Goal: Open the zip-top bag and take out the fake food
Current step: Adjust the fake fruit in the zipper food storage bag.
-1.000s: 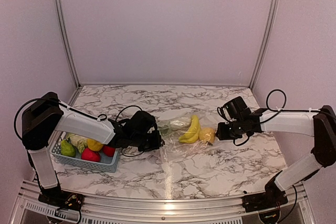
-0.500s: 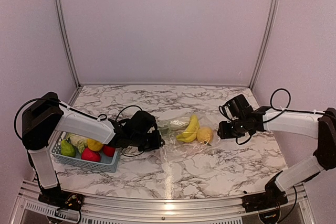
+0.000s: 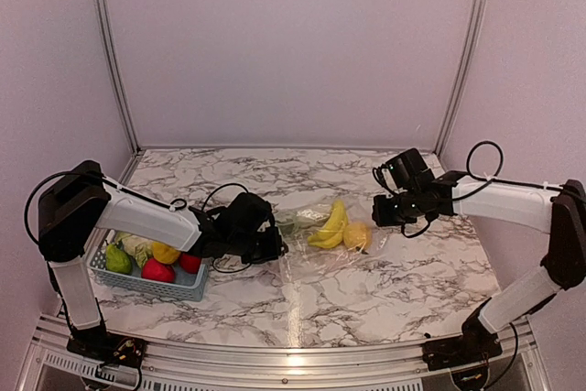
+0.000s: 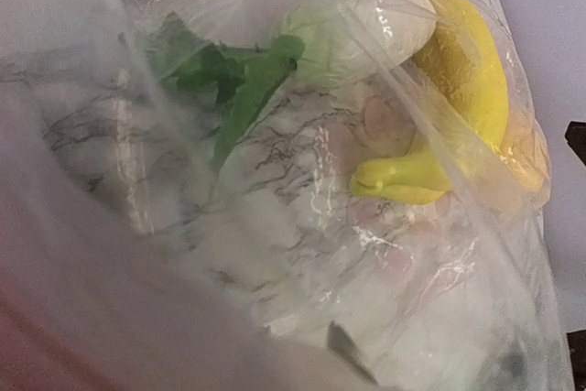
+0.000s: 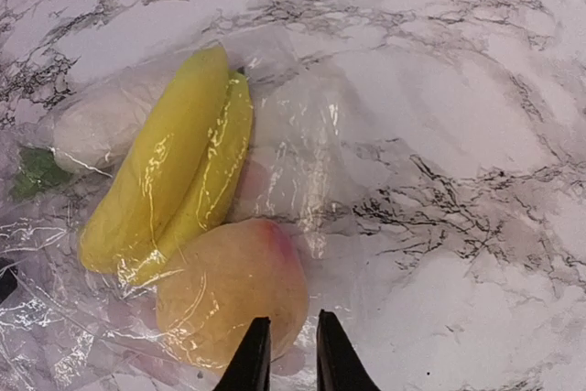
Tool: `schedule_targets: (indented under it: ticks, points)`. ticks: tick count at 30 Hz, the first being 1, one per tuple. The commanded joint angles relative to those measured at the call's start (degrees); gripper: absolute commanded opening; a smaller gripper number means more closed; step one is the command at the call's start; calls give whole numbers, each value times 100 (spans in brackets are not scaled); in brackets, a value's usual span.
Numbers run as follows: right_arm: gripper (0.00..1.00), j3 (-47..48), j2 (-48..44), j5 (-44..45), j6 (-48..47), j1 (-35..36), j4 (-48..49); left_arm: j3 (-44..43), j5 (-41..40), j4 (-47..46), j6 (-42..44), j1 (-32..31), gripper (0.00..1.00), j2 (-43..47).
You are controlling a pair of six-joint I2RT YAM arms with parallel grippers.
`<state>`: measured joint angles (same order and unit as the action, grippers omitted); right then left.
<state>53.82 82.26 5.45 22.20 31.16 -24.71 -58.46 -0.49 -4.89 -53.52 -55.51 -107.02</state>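
Bag [image 3: 316, 258]: lay flat on the desk [image 3: 403, 290] between your arms, holding bananas [image 5: 174, 180], a yellow-orange fruit [image 5: 229, 290] and a leafy vegetable [image 4: 348, 34].
Left pincer [image 3: 273, 246]: sat at the bag's left edge; film filled your wrist view, so its grip was unclear.
Right pincer [image 5: 291, 320]: hung above the fruit, fingers nearly together; you couldn't tell whether it pinched film.

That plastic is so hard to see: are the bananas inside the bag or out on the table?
Inside. Shiny, creased film of the zip-top bag lies over the bananas in both wrist views.
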Motion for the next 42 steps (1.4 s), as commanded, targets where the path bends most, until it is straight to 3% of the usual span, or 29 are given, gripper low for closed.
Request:
schedule_targets:
  ticks: [1,19,29,39,42]
  points:
    - [16,209,269,-71,78,134,172,-158,-56,59,98,-31,20,-67]
    - [18,34,989,-202,54,200,651,-140,-39,138,181,-32,23,18]
    - [47,-15,1180,-14,-65,434,621,-183,23,151,227,-38,27,-10]
    - [48,278,564,534,-126,485,-66,-179,23,138,258,-39,28,-20]
    - [43,328,394,568,-84,550,-176,-179,23,145,265,-39,28,-12]
